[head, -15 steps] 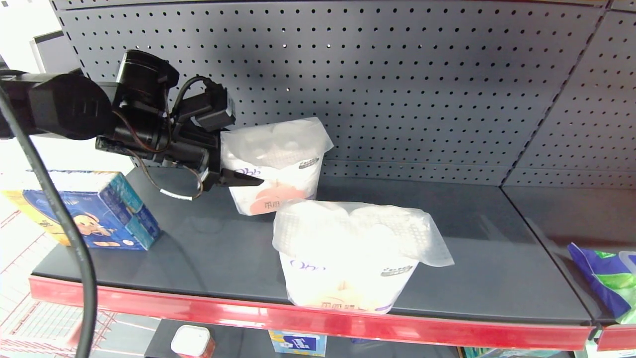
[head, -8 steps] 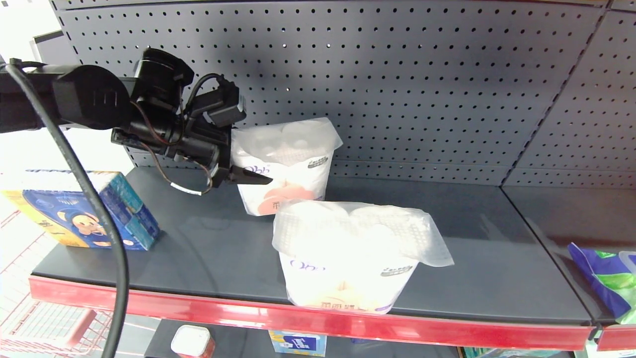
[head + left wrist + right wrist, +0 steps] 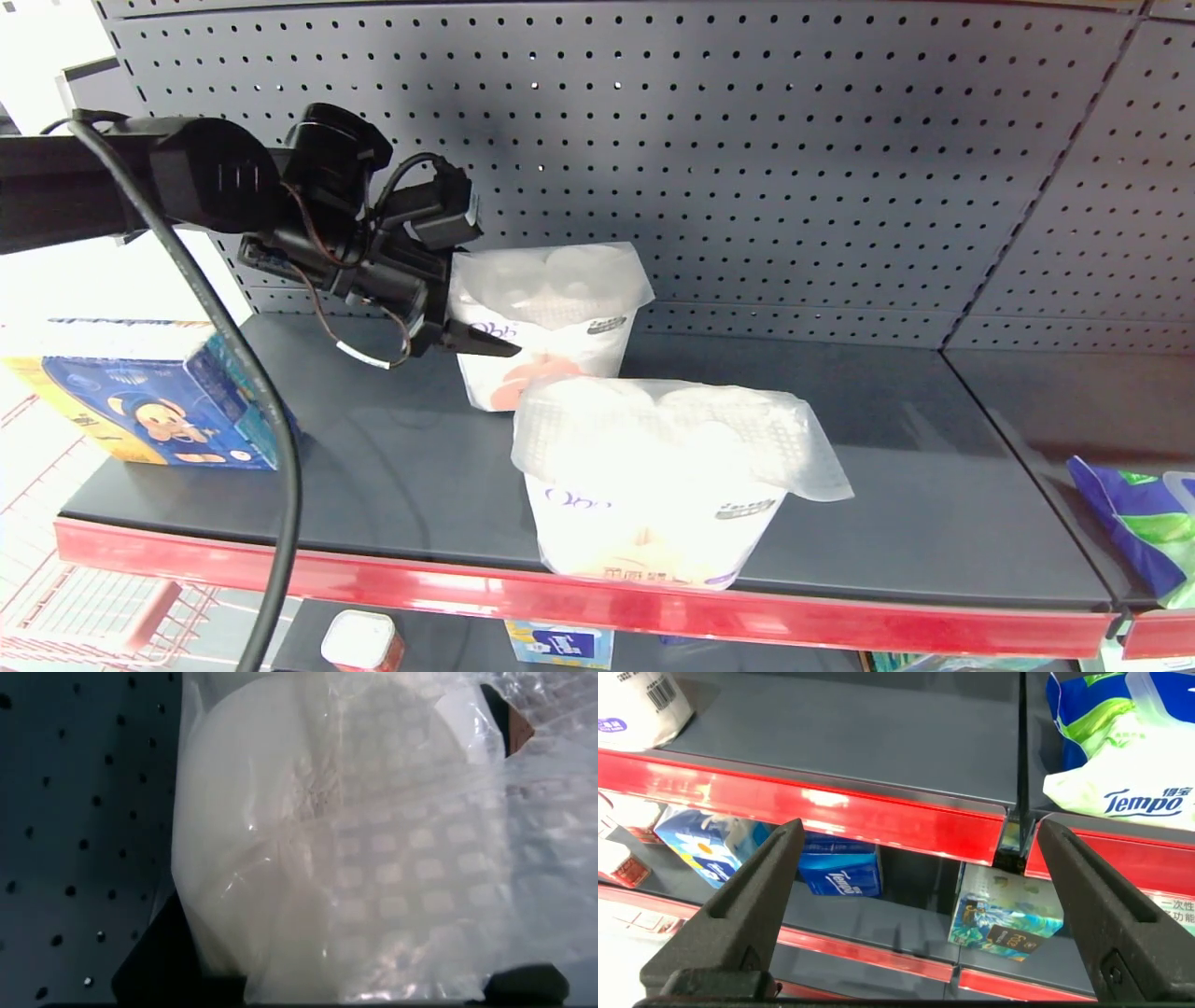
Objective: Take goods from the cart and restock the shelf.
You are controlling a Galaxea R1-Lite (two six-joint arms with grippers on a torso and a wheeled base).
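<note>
Plastic-wrapped roll pack [image 3: 560,299] pinched in left tool [image 3: 504,336], near shelf [image 3: 373,467] back, right tool [image 3: 920,831] spread

Corner of rear pack [image 3: 551,289] hidden behind front pack [image 3: 653,467]; blue bag [image 3: 1130,513] cropped.

Left tool [image 3: 487,329] clamped on pack [image 3: 569,313], right tool [image 3: 920,835] spread wide

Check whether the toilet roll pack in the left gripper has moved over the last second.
Yes. The held pack has shifted right along the shelf and slightly down, closing on the front pack, which stayed put.
</note>
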